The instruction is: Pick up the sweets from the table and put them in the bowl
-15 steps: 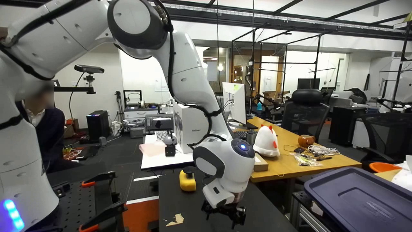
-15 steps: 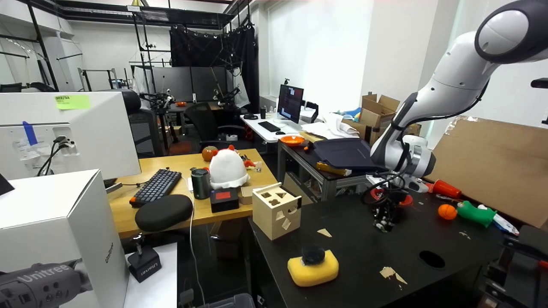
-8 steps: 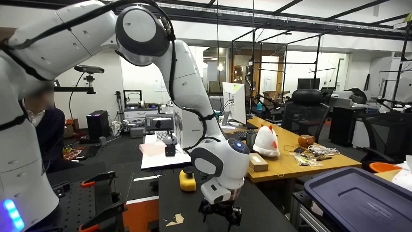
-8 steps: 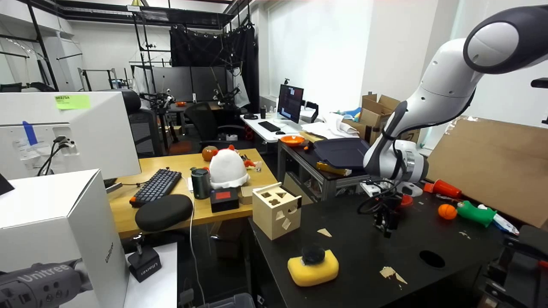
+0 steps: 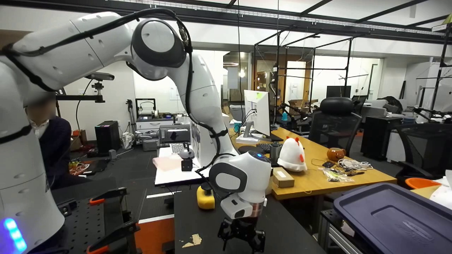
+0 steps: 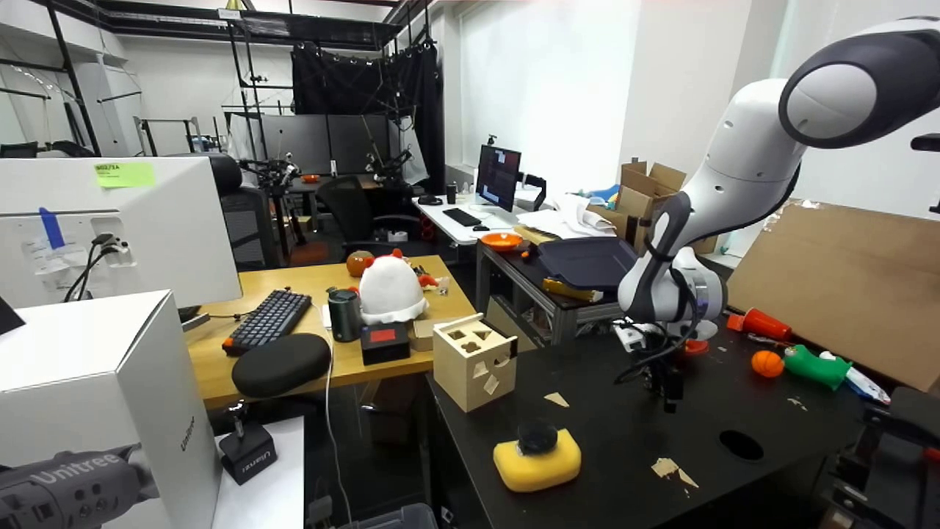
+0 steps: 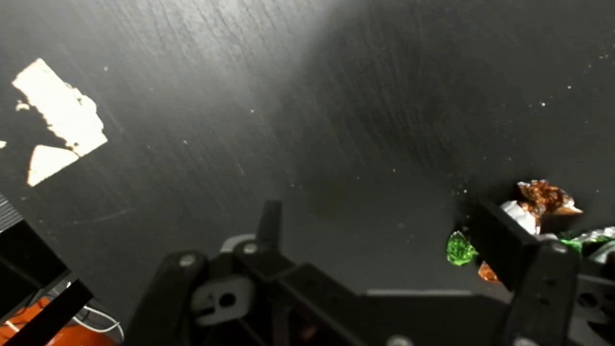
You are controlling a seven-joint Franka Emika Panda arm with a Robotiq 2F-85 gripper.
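While the gripper [image 7: 379, 209] stands over the black table [image 7: 336, 144] with its fingers [image 7: 502, 240] spread wide apart and the tabletop showing between their tips, the sweets [image 7: 460, 249] lie on the table at the right of the wrist view, wrapped in green and orange-brown foil and partly covered by the finger on that side; whether it touches them I can't say. Farther off on the left of that view, pale ragged patches [image 7: 62, 113] mark the tabletop.

In an exterior view, a yellow block [image 6: 537, 466] with a rounded black top lies nearest, on the left part of the table. Beyond it, by the left edge, a wooden shape-sorting box [image 6: 474, 364] stands upright. On the right, past a round dark hole [image 6: 741, 445] in the tabletop, an orange ball [image 6: 767, 364] lies just beside a green object [image 6: 816, 367]. The white arm [image 6: 742, 162] bends over the table from the right, and a red object [image 6: 696, 347], mostly hidden, shows just beyond the gripper; whether it is the bowl I can't tell. Farther right, a red cup [image 6: 767, 323] lies before a brown cardboard sheet [image 6: 844, 294]. Well beyond on the left, a wooden desk [image 6: 455, 305] bears a white plush toy [image 6: 389, 290].
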